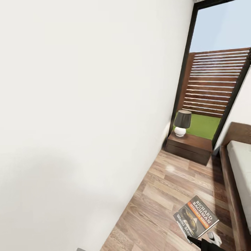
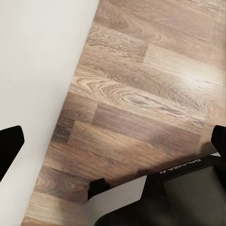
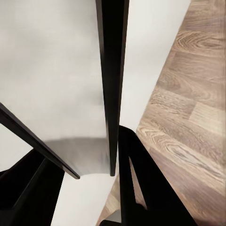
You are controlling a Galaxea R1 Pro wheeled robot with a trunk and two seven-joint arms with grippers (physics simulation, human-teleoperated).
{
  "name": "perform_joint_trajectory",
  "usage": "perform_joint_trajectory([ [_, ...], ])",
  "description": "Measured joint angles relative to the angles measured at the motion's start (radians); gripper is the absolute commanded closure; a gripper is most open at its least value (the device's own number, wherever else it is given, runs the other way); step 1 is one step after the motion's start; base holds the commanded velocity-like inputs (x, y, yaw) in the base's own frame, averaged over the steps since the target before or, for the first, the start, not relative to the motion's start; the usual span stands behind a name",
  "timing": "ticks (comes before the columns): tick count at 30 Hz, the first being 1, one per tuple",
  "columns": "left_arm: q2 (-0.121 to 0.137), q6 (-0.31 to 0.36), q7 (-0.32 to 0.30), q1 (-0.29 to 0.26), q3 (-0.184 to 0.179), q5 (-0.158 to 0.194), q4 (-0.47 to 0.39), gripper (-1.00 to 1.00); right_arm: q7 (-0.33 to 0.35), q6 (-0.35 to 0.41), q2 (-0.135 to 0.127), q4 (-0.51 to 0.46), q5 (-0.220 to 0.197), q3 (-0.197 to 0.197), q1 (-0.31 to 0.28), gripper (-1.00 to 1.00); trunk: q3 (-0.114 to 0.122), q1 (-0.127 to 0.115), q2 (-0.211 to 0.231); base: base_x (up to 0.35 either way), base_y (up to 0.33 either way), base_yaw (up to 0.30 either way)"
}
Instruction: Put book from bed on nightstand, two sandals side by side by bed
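The right gripper [image 3: 115, 155] pinches the book [image 1: 197, 216] by one edge, fingers wide apart on the two covers of the thick dark slab above the plank floor [image 1: 157, 195]. Being a thick, stiff hardcover, it keeps its shape. The left gripper's [image 2: 113, 146] fingers stand apart, empty. Farther off stands the nightstand [image 1: 190, 147] with its lamp [image 1: 182, 122], beside the bed [image 1: 240, 174].

The book [image 1: 196, 217], a thick dark hardcover with an orange band and white "Richard Bachman" lettering, is held tilted in the right gripper [image 1: 204, 240], above the plank floor. The dark two-drawer nightstand [image 1: 190, 147] stands well ahead of the gripper; the bed [image 1: 240, 181] lies just beside it.
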Motion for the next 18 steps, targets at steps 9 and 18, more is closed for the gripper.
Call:
perform_joint_trajectory([
  [9,0.0,0.0,0.0,0.0,0.0,0.0,0.0,-1.0,0.0,0.0,0.0,-0.001,0.0,0.0,0.0,1.0,0.0,0.0,0.0,0.0,0.0,-0.205],
  [18,0.0,0.001,0.0,0.0,0.0,0.0,0.0,-1.0,0.0,0.0,0.0,-0.001,0.0,0.0,0.0,1.0,0.0,0.0,0.0,0.0,0.0,-0.194],
])
